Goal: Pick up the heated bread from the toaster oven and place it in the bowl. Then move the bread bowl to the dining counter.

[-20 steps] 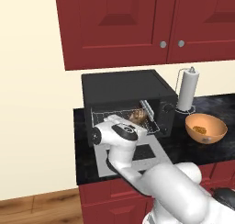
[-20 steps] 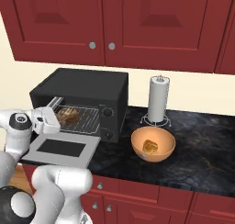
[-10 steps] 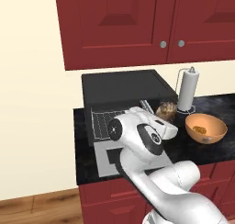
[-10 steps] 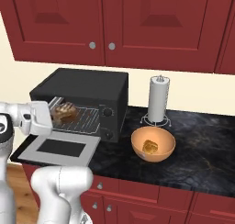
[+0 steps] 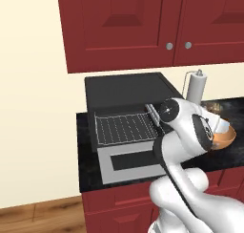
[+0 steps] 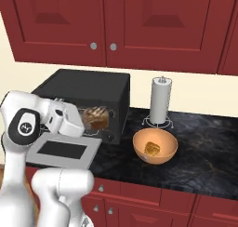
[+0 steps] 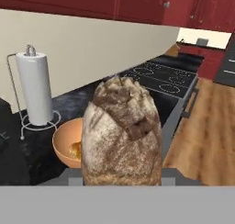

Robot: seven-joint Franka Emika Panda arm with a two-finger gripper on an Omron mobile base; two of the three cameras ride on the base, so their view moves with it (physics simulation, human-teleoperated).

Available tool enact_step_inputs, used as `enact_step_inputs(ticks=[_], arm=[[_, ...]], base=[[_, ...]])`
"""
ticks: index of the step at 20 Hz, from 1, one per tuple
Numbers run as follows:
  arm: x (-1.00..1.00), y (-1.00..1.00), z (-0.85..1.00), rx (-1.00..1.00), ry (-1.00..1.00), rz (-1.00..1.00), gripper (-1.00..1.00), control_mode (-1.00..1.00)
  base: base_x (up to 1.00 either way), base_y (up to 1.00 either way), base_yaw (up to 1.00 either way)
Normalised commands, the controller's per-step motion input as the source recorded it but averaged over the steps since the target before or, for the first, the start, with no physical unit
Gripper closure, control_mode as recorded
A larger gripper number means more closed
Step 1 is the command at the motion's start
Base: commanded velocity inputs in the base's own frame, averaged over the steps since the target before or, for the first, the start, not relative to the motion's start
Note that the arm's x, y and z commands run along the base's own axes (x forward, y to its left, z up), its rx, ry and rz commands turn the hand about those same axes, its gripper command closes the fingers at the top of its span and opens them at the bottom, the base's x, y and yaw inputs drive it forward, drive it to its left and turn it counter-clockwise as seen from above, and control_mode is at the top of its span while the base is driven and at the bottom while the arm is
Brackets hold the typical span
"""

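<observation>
Gripping the heated bread (image 6: 96, 118), the jaws hold it beside the toaster oven (image 6: 83, 89).

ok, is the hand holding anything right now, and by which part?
Yes: the hand is shut on the golden-brown, dark-crusted bread chunk, gripping its lower end; the exact contact points are hidden.

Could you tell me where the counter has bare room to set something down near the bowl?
Bare black counter lies right of the bowl and in front of it. Behind it the paper towel holder crowds the wall side; to its left, the toaster oven with the gripper carrying the bread.
</observation>
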Motion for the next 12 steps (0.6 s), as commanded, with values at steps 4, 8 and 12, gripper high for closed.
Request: enact_step_inputs(ticks=[4, 8, 12], arm=[[0.35, -1.00, 0.00, 0.25, 0.19, 0.17, 1.00, -1.00], [0.14, -0.98, -0.05, 0.34, 0.26, 0.31, 1.00, -1.00], [0.23, -0.83, -0.29, 0.33, 0.36, 0.34, 1.00, -1.00]], base=[[0.00, 0.00, 0.00], [0.00, 0.00, 0.00], [0.00, 0.00, 0.00]])
